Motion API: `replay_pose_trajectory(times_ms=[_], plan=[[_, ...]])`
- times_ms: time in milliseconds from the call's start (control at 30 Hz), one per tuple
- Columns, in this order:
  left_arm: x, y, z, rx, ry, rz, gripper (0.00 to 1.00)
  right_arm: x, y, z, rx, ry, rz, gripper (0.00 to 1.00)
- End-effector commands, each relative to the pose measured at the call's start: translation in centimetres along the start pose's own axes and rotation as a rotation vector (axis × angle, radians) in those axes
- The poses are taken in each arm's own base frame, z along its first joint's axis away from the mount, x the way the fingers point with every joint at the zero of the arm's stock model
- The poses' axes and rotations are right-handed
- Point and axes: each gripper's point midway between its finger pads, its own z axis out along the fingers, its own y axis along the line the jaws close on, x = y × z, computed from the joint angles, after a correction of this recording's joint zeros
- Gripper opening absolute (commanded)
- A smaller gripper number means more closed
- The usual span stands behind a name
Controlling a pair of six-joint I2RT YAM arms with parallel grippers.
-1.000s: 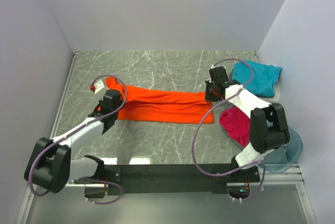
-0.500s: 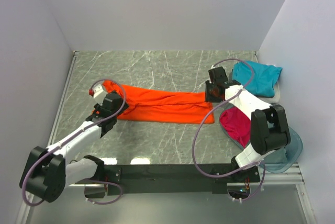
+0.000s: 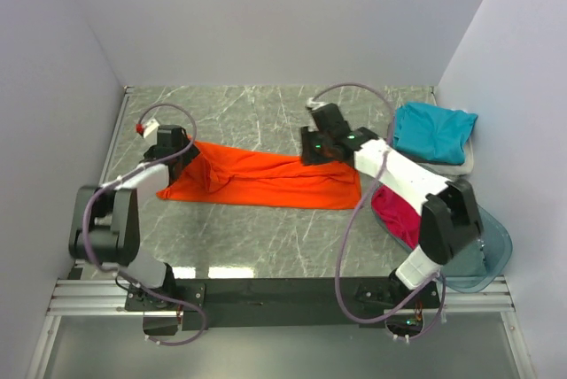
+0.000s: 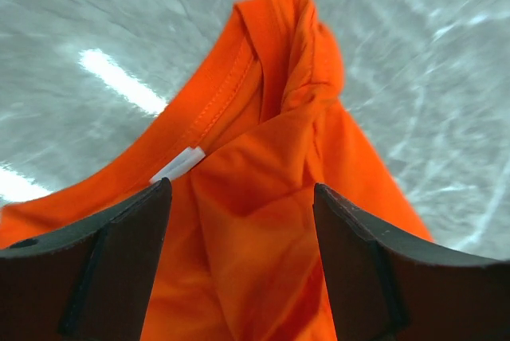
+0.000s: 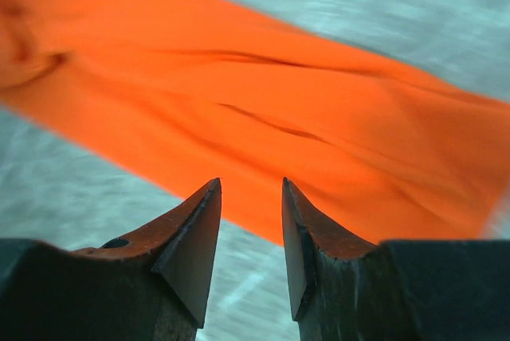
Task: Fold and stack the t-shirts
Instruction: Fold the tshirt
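Observation:
The orange t-shirt (image 3: 266,180) lies as a long folded strip across the middle of the table. My left gripper (image 3: 173,144) hovers over its left end, jaws wide open. In the left wrist view the collar with its white label (image 4: 179,164) lies loose between the fingers of the left gripper (image 4: 241,190). My right gripper (image 3: 317,144) is at the strip's far edge, right of centre. It is open, and the right wrist view shows nothing between the tips of the right gripper (image 5: 250,183). A teal t-shirt (image 3: 434,131) rests on a pale one (image 3: 465,165) at the far right. A magenta one (image 3: 397,206) lies nearer.
A clear bluish plastic tub (image 3: 492,251) sits at the near right, partly under the magenta cloth and the right arm. Walls close the table on the left, back and right. A black rail (image 3: 283,290) with both arm bases runs along the near edge.
Both grippers have opened and let go of the orange t-shirt. The left arm swung to the far left end; the right gripper moved left along the far edge.

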Motion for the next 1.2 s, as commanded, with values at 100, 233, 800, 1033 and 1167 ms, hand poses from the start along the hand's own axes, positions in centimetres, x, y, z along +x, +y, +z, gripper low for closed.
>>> replay_pose_trajectory(times_ms=[100,233,800,1033,1167], plan=[[-2.1,-3.4,3.0,0.077,-0.012,0.022,0.76,-0.9,10.2,2.5,-0.228,0.02,-0.081,0.44],[-2.7,-2.7,4.4,0.045,-0.013,0.028,0.74,-0.1,14.6,4.6,-0.301,0.052,-0.122,0.43],[-3.6,-2.0,7.3,0.098,0.093,-0.02,0.69,1.4,25.6,12.3,-0.459,0.053,-0.15,0.44],[-3.8,-2.5,7.5,0.123,0.115,-0.034,0.64,1.9,26.2,14.2,-0.439,0.05,-0.165,0.44],[-3.8,-2.5,7.6,0.132,0.126,-0.035,0.62,1.8,26.2,15.2,-0.41,0.041,-0.172,0.45]])
